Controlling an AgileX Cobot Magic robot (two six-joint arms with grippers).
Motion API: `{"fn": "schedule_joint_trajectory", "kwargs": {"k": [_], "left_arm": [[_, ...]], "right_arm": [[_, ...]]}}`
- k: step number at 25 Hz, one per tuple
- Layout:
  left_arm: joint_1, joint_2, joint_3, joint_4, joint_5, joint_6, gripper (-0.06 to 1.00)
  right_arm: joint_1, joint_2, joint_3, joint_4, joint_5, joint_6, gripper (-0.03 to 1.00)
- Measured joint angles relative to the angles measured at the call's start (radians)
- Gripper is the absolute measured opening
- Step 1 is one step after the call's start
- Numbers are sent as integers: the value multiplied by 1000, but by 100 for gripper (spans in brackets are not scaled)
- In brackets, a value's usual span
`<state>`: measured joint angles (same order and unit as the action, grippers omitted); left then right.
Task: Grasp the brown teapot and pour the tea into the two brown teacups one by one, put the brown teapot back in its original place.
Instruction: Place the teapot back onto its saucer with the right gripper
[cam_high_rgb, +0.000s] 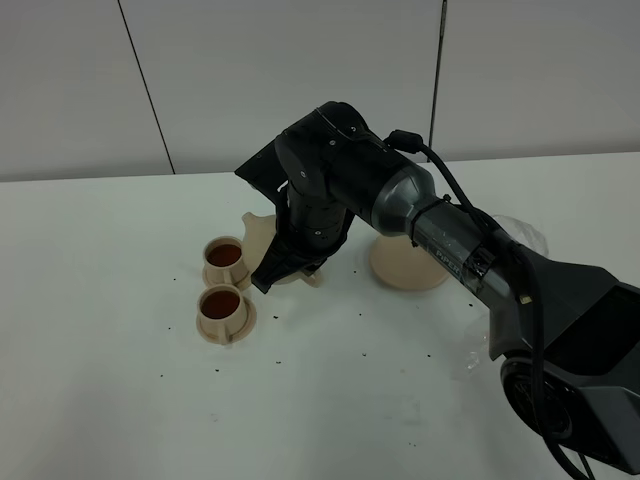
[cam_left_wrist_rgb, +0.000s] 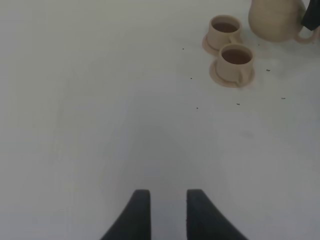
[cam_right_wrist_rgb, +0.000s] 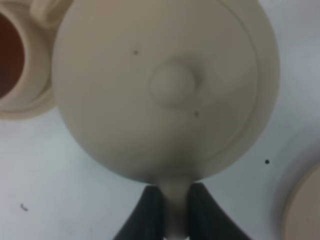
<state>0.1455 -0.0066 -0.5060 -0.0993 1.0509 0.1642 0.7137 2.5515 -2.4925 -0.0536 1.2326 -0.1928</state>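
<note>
Far left, the left gripper (cam_left_wrist_rgb: 167, 212) hangs over bare table (cam_high_rgb: 100, 380), fingers slightly parted, pinching nothing. Next come two brown teacups (cam_high_rgb: 224, 258) (cam_high_rgb: 222, 308), both showing dark tea, on their small saucers. Just beside them, the right gripper (cam_right_wrist_rgb: 167, 207) pinches the brown teapot (cam_right_wrist_rgb: 165, 85) by its handle. Further right lies the large saucer (cam_high_rgb: 405, 265), uncovered.
</note>
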Motion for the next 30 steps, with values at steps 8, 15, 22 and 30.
{"fn": "schedule_joint_trajectory", "kwargs": {"k": [8, 15, 22, 30], "left_arm": [[0, 0, 0, 0, 0, 0, 25], [0, 0, 0, 0, 0, 0, 25], [0, 0, 0, 0, 0, 0, 25], [0, 0, 0, 1, 0, 0, 25]], "right_arm": [[1, 0, 0, 0, -1, -17, 10], [1, 0, 0, -34, -1, -19, 10], [-16, -26, 4, -61, 0, 9, 10], [-109, -149, 155, -43, -3, 35, 10]]}}
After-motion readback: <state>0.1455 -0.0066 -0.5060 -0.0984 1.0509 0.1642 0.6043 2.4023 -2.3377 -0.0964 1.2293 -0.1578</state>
